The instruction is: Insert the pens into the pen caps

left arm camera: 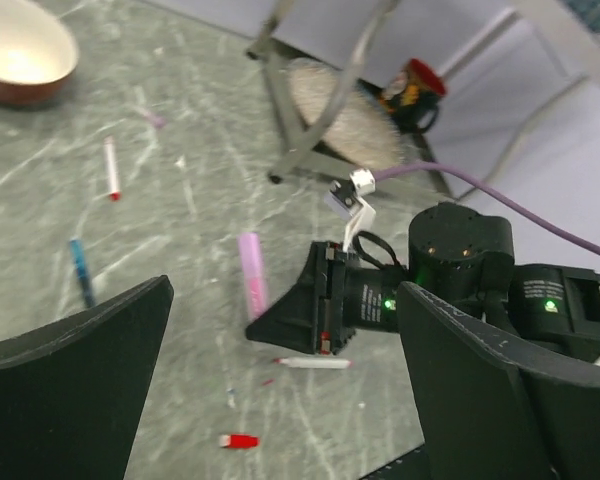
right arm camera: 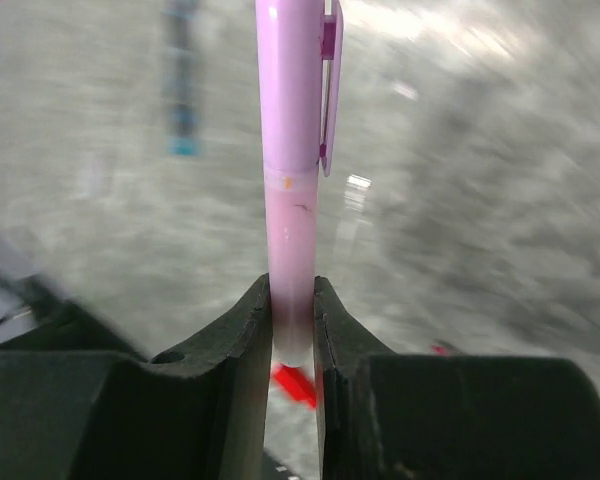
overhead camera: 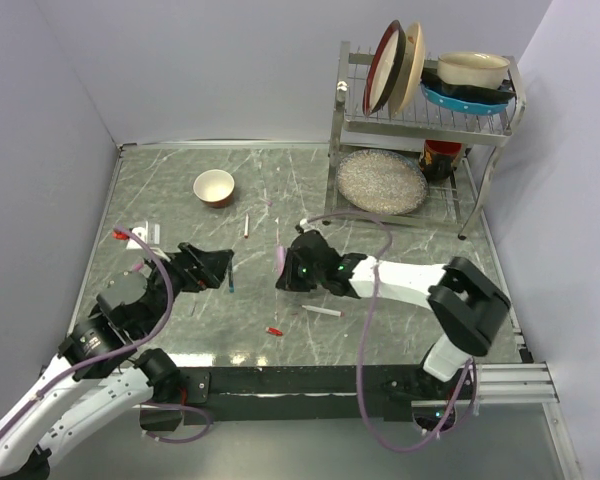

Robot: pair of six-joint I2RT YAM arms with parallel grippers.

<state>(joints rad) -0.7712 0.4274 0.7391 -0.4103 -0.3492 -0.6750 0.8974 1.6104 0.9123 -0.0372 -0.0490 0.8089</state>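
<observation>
1. Currently, your desk (overhead camera: 180, 200): grey marbled top.
2. Your left fingers (left arm camera: 70, 390): spread wide, holding nothing.
3. Your right fingers (right arm camera: 220, 390): narrow, clamped on lilac-pink pen (right arm camera: 290, 150).
4. Teal pen (left arm camera: 80, 270): flat on desk, near left fingers.
5. Red cap (left arm camera: 242, 440): loose on desk.

The gap between the left claw (overhead camera: 223, 268) and the right claw (overhead camera: 282, 275) is narrow. A teal-blue pen (overhead camera: 231, 284) lies in it, and the lilac pen (right arm camera: 290, 150) gripped by the right claw juts forward. Ahead of both, counter (overhead camera: 170, 190) with a few small things on it reaches a bowl (overhead camera: 214, 187). A dish rack (overhead camera: 420, 122) blocks the way ahead and to the right of the right claw.
</observation>
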